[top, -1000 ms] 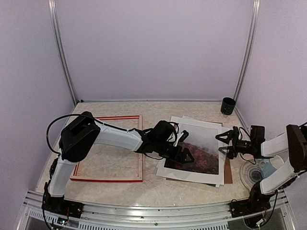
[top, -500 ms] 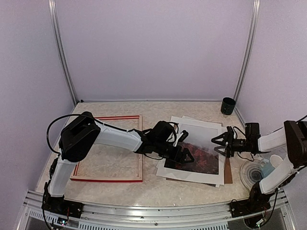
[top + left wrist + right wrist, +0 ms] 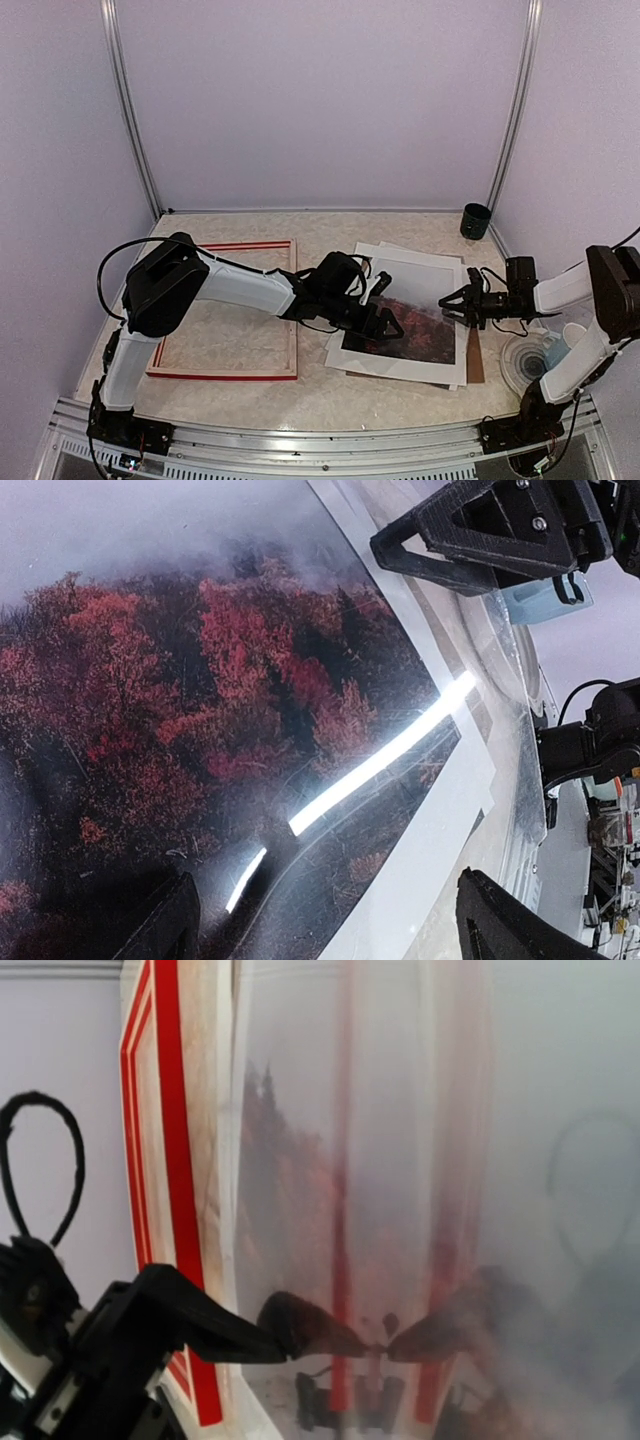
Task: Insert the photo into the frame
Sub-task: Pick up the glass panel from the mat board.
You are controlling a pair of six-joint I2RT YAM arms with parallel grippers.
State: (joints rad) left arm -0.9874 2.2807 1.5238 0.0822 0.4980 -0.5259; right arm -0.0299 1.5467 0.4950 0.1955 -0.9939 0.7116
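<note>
Showing red trees, the photo (image 3: 180,700) lies under the left gripper (image 3: 386,305).

This looks to me like a robotics lab test cell: plain pale lilac wall panels (image 3: 320,100) close it in on three sides, joined by bare aluminium posts (image 3: 130,110) at the back corners. The left arm (image 3: 240,285) and right arm (image 3: 572,290) I'm driving are bolted to a slotted aluminium rail (image 3: 320,438) along the near edge of a speckled beige tabletop (image 3: 330,385). A loose black cable (image 3: 101,280) loops off the left arm.
</note>
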